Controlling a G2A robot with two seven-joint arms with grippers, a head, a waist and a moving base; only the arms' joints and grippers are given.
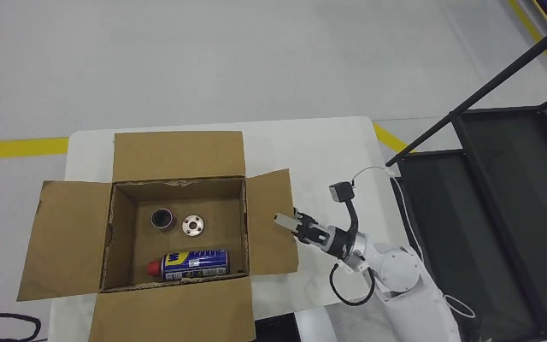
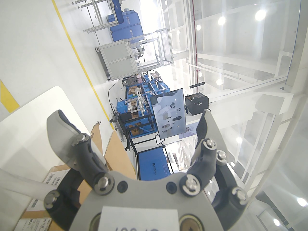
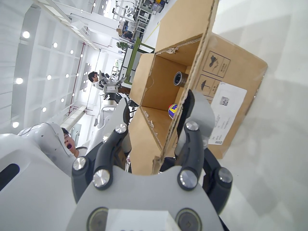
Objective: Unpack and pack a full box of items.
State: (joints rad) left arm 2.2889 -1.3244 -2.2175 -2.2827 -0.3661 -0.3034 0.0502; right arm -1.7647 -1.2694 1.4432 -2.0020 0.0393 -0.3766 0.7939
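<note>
An open cardboard box (image 1: 177, 154) stands on the white table (image 1: 342, 154), all its flaps folded outward. Inside lie a blue and yellow spray can (image 1: 195, 264), a dark roll (image 1: 163, 219) and a small metal disc (image 1: 193, 225). My right gripper (image 1: 289, 224) is at the box's right flap (image 1: 271, 222). In the right wrist view it (image 3: 157, 102) is open, with the flap's edge (image 3: 192, 56) between its fingers and close to one of them; the can (image 3: 173, 110) and roll (image 3: 178, 78) show beyond. My left gripper (image 2: 131, 118) is open and holds nothing, beside a corner of the box (image 2: 115, 150).
A black metal rack (image 1: 487, 214) stands just right of the table, close to the right arm. The box covers most of the table's left side; bare tabletop (image 1: 325, 145) lies behind and to the right of it.
</note>
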